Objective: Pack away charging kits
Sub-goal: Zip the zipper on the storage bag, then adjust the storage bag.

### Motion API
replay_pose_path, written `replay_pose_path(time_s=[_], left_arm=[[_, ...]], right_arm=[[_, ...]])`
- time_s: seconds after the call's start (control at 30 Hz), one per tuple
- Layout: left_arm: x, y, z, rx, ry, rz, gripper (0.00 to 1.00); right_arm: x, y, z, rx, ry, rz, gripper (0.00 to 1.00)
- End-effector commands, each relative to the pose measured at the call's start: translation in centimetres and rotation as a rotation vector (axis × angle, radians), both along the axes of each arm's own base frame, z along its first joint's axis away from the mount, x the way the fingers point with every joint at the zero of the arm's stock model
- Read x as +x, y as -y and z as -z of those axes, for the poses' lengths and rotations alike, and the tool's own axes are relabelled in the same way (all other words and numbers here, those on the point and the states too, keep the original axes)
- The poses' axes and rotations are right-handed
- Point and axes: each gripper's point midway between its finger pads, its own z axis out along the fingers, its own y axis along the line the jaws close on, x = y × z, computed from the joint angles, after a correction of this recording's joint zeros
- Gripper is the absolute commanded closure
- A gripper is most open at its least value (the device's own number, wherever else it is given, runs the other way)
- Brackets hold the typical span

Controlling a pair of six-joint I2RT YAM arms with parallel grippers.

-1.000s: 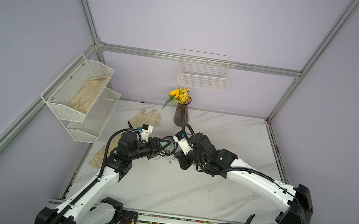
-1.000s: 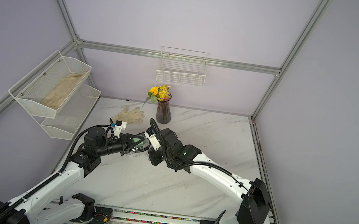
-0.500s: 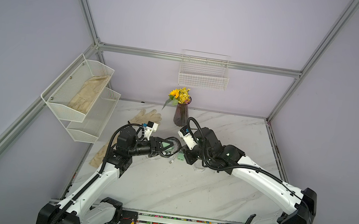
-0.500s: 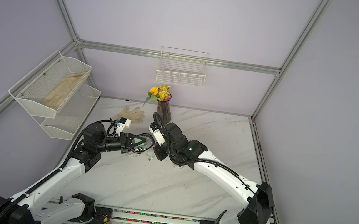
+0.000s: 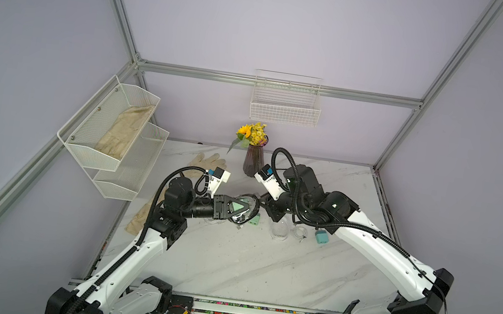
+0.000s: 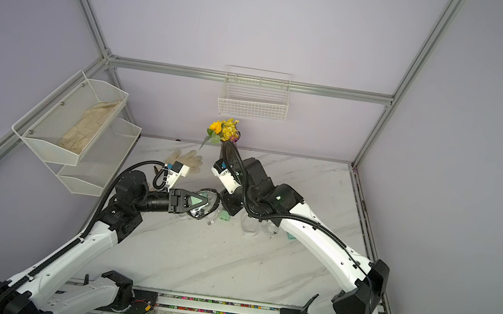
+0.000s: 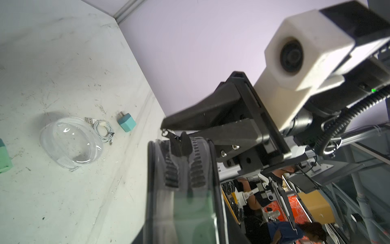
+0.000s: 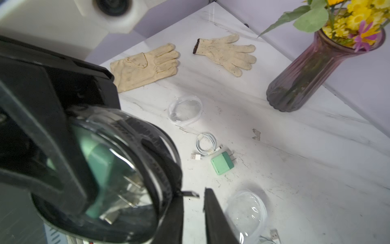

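One change: the right tool [image 8: 194, 211] is now standing with its jaws parted, where a second ago it was pinched shut at the end of the black-rimmed case [image 8: 126, 179]. The zipper pull [image 8: 191, 194] is poking into the gap, gripped by neither jaw.
Meaning for the task: the release is probably marking the end of a pull on the zip. How far round the zip is closed I cannot tell.
Left tool: the left tool [image 5: 249, 213] is clamping the black-rimmed case partway closed across its body, as it was a second ago, and holding it clear of the surface [image 5: 245, 263].
Case contents: a mint-green adapter [image 8: 99, 156] is showing through the clear shell, so this kit is looking nearly packed.
Kits waiting: two more are lying loose on the surface. A second mint-green adapter [image 8: 222, 163] is touching a coiled white cable [image 8: 205, 143], near a clear case [image 8: 185, 109]. A teal adapter [image 7: 126, 122] and another cable [image 7: 103, 128] are sitting just beside another clear case [image 7: 69, 143].
Left arm pose: it is reaching forward from its base with the forearm roughly level, pointing its tool at the right arm.
Right arm pose: it is stretching across the surface with the wrist bent towards the case, meeting the left tool nearly tip to tip.
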Motion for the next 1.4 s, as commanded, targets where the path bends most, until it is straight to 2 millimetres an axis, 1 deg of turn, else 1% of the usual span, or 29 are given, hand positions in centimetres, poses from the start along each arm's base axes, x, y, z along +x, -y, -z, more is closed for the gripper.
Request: replay_pose_path(time_s=[0.0,0.07,0.13,0.2,0.4,0.43,0.47,0.57,0.63,0.67,0.73,0.8,0.9,1.0,1.07,1.1,1.17,1.2,1.23,1.27,1.3,1.33,1.37], left_arm=[[-2.9,1.5,-4.6,-0.033,0.157,0.181,1.0],[-3.4,2.4,-4.8,-0.033,0.173,0.229,1.0],[-4.0,3.3,-5.1,-0.035,0.192,0.276,1.0],[-4.4,3.9,-5.3,-0.031,0.21,0.301,1.0],[-4.9,4.6,-5.6,-0.028,0.234,0.314,1.0],[-5.0,4.7,-5.7,-0.028,0.236,0.314,1.0],[-5.1,4.8,-5.7,-0.028,0.24,0.318,1.0],[-5.5,5.1,-5.8,-0.03,0.249,0.33,1.0],[-5.6,5.2,-5.8,-0.03,0.252,0.334,1.0],[-5.6,5.2,-5.8,-0.028,0.255,0.333,1.0],[-5.6,5.1,-5.8,-0.026,0.265,0.331,1.0],[-5.5,5.1,-5.7,-0.02,0.276,0.326,1.0],[-5.5,5.2,-5.8,-0.028,0.293,0.332,1.0],[-5.7,5.2,-5.9,-0.035,0.303,0.346,1.0],[-5.7,5.2,-6.0,-0.039,0.313,0.349,1.0],[-5.6,5.2,-6.0,-0.038,0.314,0.348,1.0],[-5.1,5.0,-5.9,-0.033,0.31,0.329,1.0],[-4.7,4.8,-5.9,-0.027,0.301,0.308,0.92],[-4.3,4.6,-5.8,-0.024,0.291,0.292,0.77],[-4.0,4.5,-5.9,-0.025,0.285,0.275,0.54],[-3.8,4.3,-6.0,-0.029,0.28,0.261,0.44],[-3.7,4.3,-6.2,-0.037,0.277,0.247,0.38],[-3.4,4.2,-6.3,-0.045,0.269,0.219,0.28]], right_arm=[[-1.4,4.0,-6.1,0.162,0.072,0.068,0.43],[-3.1,4.5,-7.1,0.25,0.041,0.002,0.32],[-4.8,3.8,-7.5,0.343,-0.03,-0.081,0.27],[-6.0,2.6,-7.0,0.412,-0.104,-0.163,0.26],[-8.2,1.5,-5.6,0.505,-0.211,-0.285,0.24],[-8.4,1.5,-4.9,0.501,-0.235,-0.284,0.24],[-8.3,1.3,-4.8,0.511,-0.226,-0.294,0.24],[-8.3,1.5,-3.2,0.498,-0.254,-0.285,0.25],[-8.5,1.6,-2.7,0.509,-0.274,-0.298,0.3],[-8.7,1.6,-2.7,0.521,-0.284,-0.309,0.34],[-8.9,1.7,-2.3,0.537,-0.311,-0.321,0.47],[-9.1,1.6,-1.5,0.546,-0.356,-0.336,0.58],[-9.7,1.5,-0.7,0.57,-0.407,-0.359,0.72],[-9.9,1.8,-0.5,0.589,-0.423,-0.361,0.91],[-10.0,1.9,-0.9,0.606,-0.425,-0.366,0.98],[-10.0,1.9,-1.2,0.617,-0.428,-0.369,1.0],[-9.9,2.1,-2.1,0.647,-0.415,-0.369,1.0],[-9.6,2.2,-2.6,0.666,-0.404,-0.355,1.0],[-9.3,2.4,-3.2,0.689,-0.386,-0.334,1.0],[-9.2,2.5,-3.8,0.722,-0.378,-0.323,1.0],[-9.0,2.7,-4.7,0.764,-0.366,-0.313,1.0],[-8.6,2.9,-5.2,0.795,-0.352,-0.282,1.0],[-8.1,3.1,-5.8,0.833,-0.339,-0.252,1.0]])
